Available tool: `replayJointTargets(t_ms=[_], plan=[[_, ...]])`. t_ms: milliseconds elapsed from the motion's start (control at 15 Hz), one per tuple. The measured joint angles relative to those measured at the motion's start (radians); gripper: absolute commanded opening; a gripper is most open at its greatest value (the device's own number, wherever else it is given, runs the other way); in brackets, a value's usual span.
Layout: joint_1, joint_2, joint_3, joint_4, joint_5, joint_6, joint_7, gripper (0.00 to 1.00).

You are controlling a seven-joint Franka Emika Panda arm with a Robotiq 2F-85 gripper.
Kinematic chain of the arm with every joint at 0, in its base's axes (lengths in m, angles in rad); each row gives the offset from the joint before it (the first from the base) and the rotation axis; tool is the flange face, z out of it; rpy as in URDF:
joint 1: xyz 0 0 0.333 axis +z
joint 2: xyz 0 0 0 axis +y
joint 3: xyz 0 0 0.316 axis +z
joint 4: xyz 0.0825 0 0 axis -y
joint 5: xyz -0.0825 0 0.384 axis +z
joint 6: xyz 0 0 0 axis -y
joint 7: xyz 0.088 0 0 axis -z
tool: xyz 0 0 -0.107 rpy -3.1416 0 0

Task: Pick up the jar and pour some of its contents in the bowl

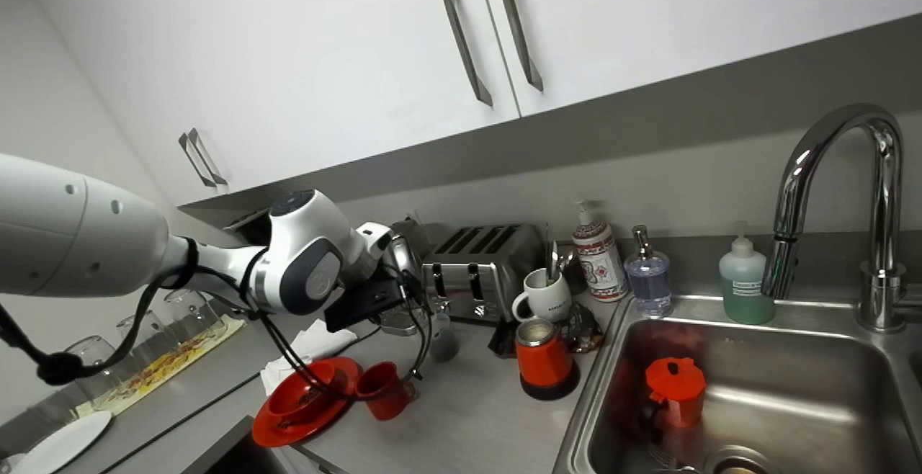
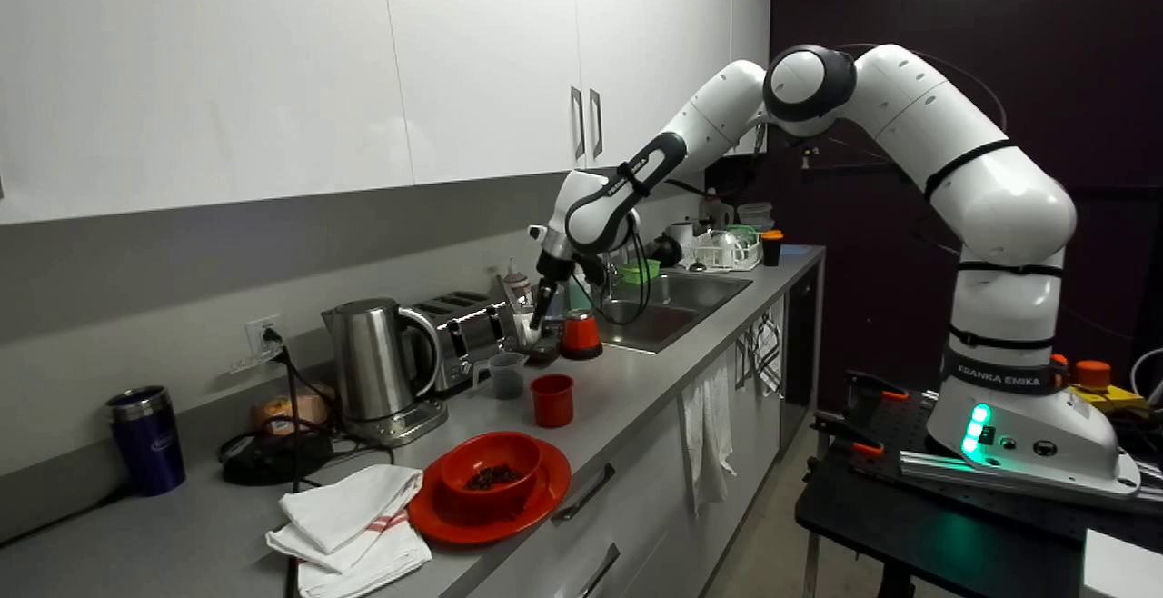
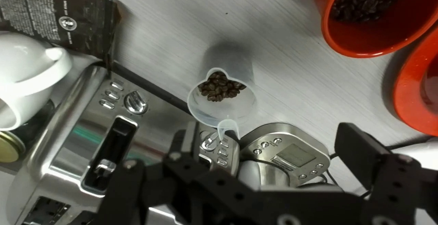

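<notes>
Counter (image 2: pixel 627 380): room to move is the strip forward of the toaster (image 1: pixel 482 269), out to the front edge. Sink (image 1: pixel 785 395) off toaster's one end, kettle (image 2: pixel 371 362) off the other. Red plate (image 2: pixel 556 480) under the bowl (image 2: pixel 472 453), forward of toaster's kettle end, right at that edge. Gripper (image 3: pixel 268 144) near toaster, unclenched, jaws spread wide. Red cup (image 2: pixel 552 403) forward of toaster. Jar (image 3: pixel 222 110) upright, beans (image 3: pixel 219 87) inside, just off toaster's front; wrist view puts it ahead of the fingertips (image 3: pixel 352 148), nearer one, clear of both.
</notes>
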State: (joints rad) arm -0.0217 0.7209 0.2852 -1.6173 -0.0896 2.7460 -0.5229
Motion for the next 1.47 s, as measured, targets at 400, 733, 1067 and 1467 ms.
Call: replayJointTargets(t_ms=[400, 733, 1067, 1467], plan=[[0.000, 0.053, 0.044, 0.071, -0.003, -0.024, -0.058, 1.00], [0.021, 0.072, 0.042, 0.217, -0.001, -0.128, -0.063, 1.00], [0.057, 0.165, 0.026, 0.419, 0.003, -0.258, -0.061, 1.00], [0.103, 0.308, -0.001, 0.655, 0.016, -0.380, -0.056, 1.00]])
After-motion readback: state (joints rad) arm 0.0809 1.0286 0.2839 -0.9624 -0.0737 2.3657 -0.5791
